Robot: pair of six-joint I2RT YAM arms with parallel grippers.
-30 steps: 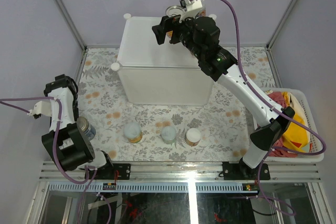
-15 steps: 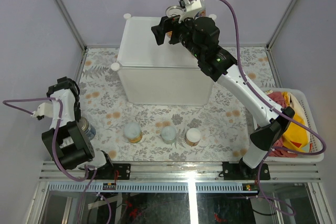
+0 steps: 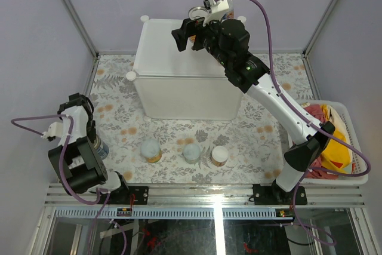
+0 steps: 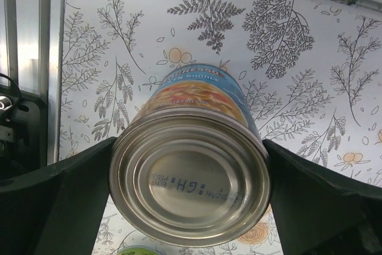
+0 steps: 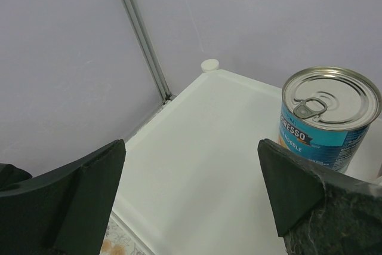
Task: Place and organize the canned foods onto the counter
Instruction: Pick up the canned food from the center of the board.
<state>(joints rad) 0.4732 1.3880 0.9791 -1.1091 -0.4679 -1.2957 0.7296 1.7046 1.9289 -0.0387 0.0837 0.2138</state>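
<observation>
A blue-labelled can stands on the floral table, its metal end facing the left wrist camera. My left gripper is open, with one finger on each side of that can at the table's near left. Three short cans stand in a row near the front edge. My right gripper is open and empty above the white counter. Another blue-labelled can with a pull-tab top stands upright on the counter, at its back right, beside the right finger.
A white slatted basket of red and yellow cloth sits at the right edge of the table. Purple walls with metal posts close in the back and sides. A green lid shows at the bottom of the left wrist view.
My left wrist has come toward the near edge and settled around the blue-labelled can on the table. The right arm has barely moved over the counter.
</observation>
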